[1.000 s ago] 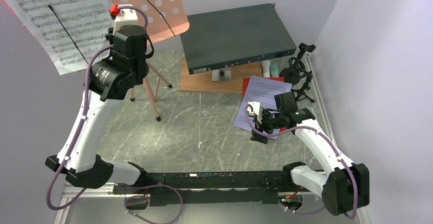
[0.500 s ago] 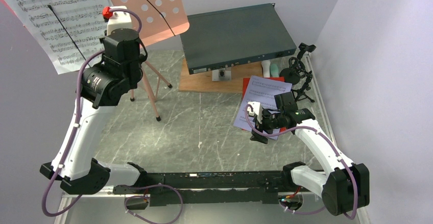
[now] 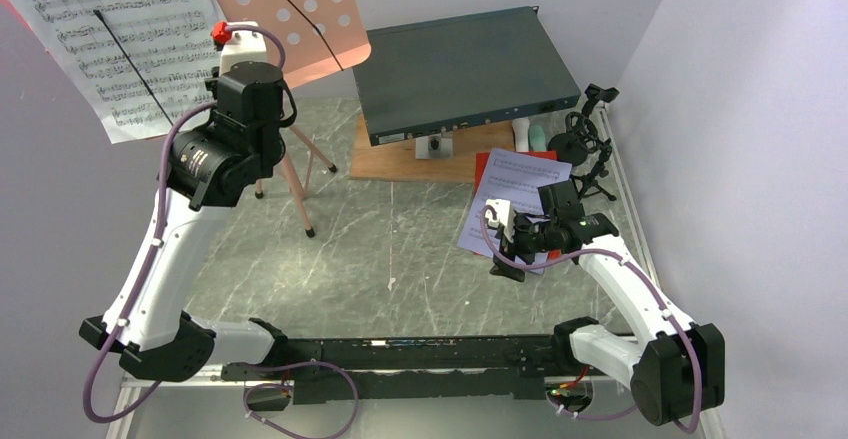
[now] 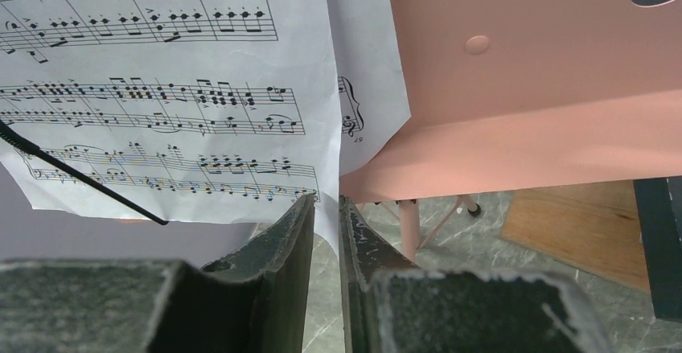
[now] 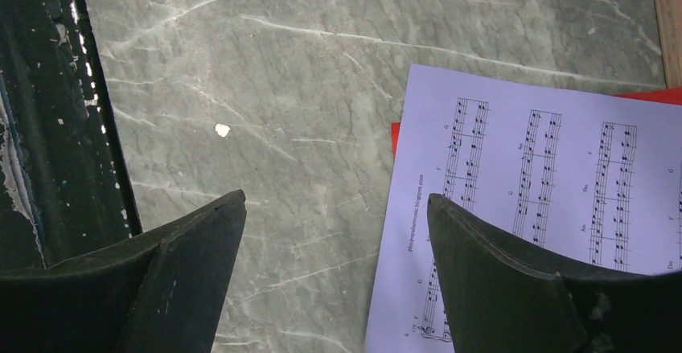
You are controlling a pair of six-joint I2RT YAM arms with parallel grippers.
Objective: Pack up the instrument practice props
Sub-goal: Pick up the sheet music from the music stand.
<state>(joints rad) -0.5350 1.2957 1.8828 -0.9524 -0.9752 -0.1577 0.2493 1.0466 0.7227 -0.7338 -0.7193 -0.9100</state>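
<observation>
The salmon-pink music stand (image 3: 300, 9) stands at the back left on thin tripod legs. A white sheet-music page (image 3: 110, 39) rests on its desk under a black wire. My left gripper (image 4: 326, 200) is raised at the desk's lower edge (image 4: 523, 128). Its jaws are open only a narrow slit, and the bottom corner of the white page (image 4: 161, 88) hangs in that slit. My right gripper (image 5: 336, 200) is open over the table and straddles the front edge of a lavender page (image 5: 547, 168), which lies on a red page (image 3: 485, 164). A black mic stand (image 3: 585, 144) and small tubes (image 3: 522, 134) sit at the back right.
A dark grey rack box (image 3: 460, 69) lies on a wooden board (image 3: 400, 159) at the back centre. The stand's legs (image 3: 300, 189) reach the marble-look tabletop just beside my left arm. Grey walls close the left, back and right sides.
My left arm shifted left, then came partly back to the right. Its jaws narrowed a little around the page corner. The right arm stayed put.
</observation>
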